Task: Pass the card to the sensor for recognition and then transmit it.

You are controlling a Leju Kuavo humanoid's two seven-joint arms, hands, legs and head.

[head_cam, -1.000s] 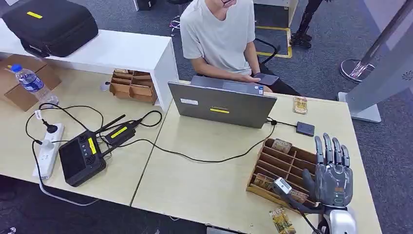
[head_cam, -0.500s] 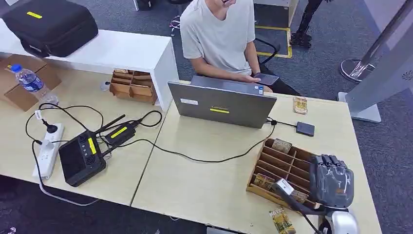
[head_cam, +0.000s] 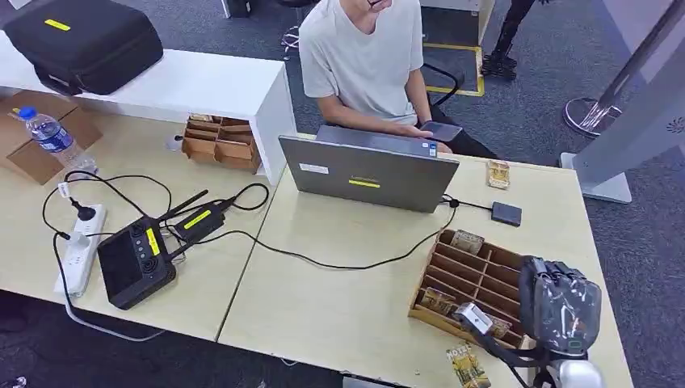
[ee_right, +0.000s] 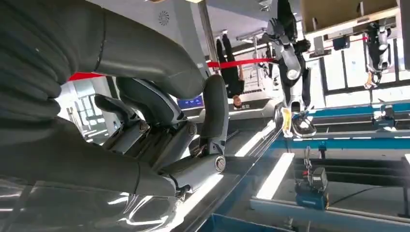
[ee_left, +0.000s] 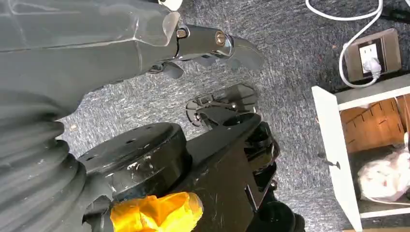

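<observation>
Fingers that stood spread a second ago are now curled inward; right hand point(head_cam: 560, 305) hovers above the wooden tray point(head_cam: 476, 279) on the bench point(head_cam: 339, 299), apparently holding nothing. Left hand point(ee_left: 208, 46) hangs toward the floor, its state unclear. Cards point(head_cam: 438, 300) sit in the tray's near slots. Step judged: reaching for a card. Next: descend and pinch one before presenting it to the sensor point(head_cam: 506, 213).

Laptop point(head_cam: 367, 174) behind the slotted tray point(head_cam: 472, 279), sensor point(head_cam: 506, 213) between them, controller point(head_cam: 136, 261) far left.
</observation>
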